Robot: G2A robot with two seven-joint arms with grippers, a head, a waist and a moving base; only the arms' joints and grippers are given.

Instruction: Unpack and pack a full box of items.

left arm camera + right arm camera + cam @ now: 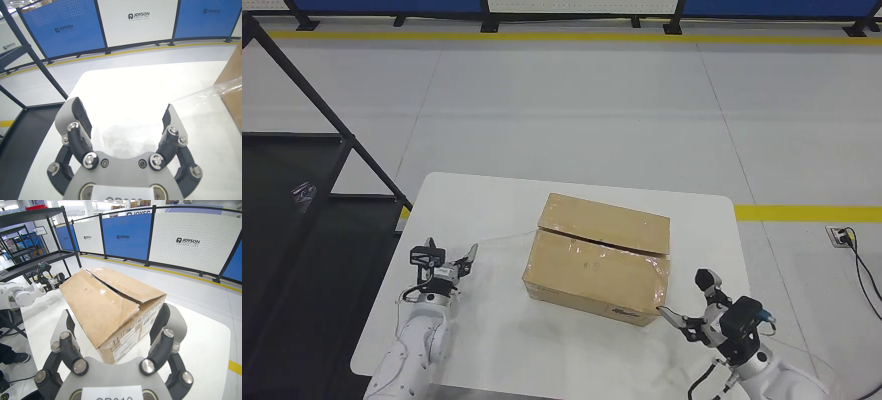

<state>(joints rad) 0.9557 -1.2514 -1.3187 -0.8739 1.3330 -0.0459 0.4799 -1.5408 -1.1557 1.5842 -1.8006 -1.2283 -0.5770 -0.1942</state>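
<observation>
**Top view.** Brown rectangular cardboard box [597, 260] at the centre of the white rounded table [492, 330], top flaps folded down (the seam gapes slightly). Left gripper [452, 247], lower left of the frame: fingers spread wide, holding nothing, clear of the box. Right gripper [682, 293], lower right: likewise wide and empty, just beside the box's near corner.

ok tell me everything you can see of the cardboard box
The box is brown cardboard, oblong, lying flat and slightly askew on the white table. Its top flaps are folded shut with a gap along the seam, one edge ragged, with glossy clear tape over them. Printed labels sit on one end. The open right tool flanks that end's near corner; contact is unclear.
</observation>
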